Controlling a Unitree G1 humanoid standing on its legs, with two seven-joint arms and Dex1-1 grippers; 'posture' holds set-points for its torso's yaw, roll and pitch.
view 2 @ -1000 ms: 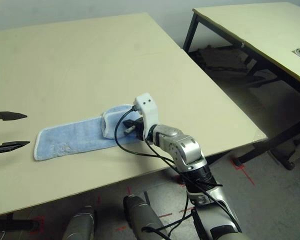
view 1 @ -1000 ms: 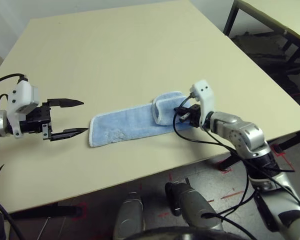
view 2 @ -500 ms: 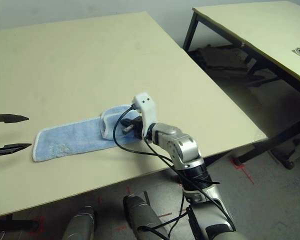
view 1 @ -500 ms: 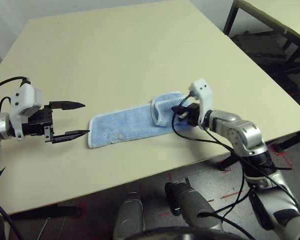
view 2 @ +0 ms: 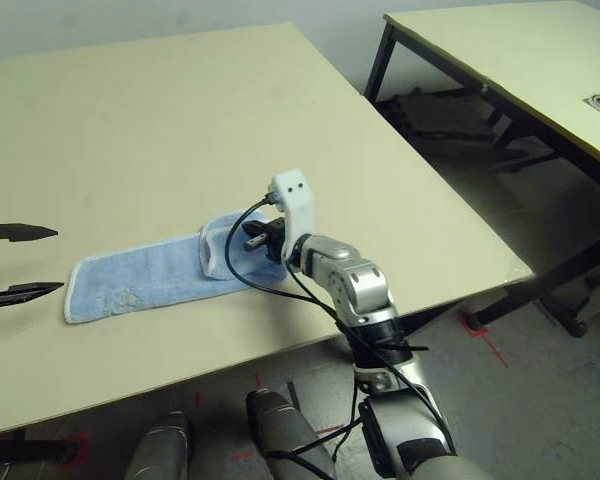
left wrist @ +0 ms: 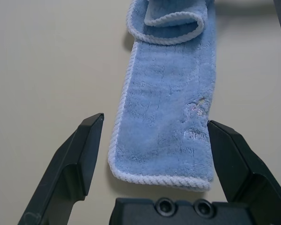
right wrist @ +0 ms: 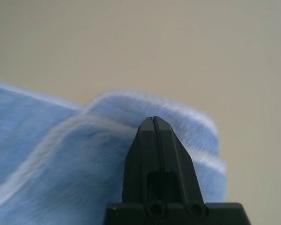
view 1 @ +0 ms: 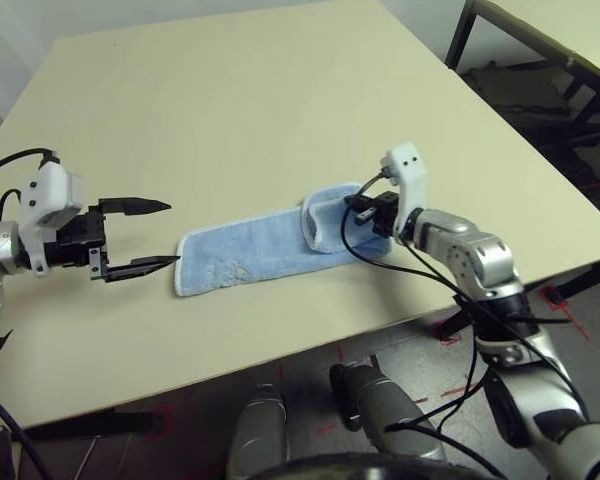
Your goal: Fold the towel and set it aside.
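Lying folded lengthwise on counter [view 1: 280, 90]: towel [view 1: 260, 247] | left pincer [view 1: 138, 237] spread beside its end | right pincer [right wrist: 153, 123] pressed together at rolled end

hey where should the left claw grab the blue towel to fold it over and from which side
Probably the free short end of the towel nearest the open left claw, coming in low from the robot's left along the tabletop. That end lies flat with its stitched hem facing the claw, fingers already either side of it in the wrist view. The far end is curled over by the shut right claw.
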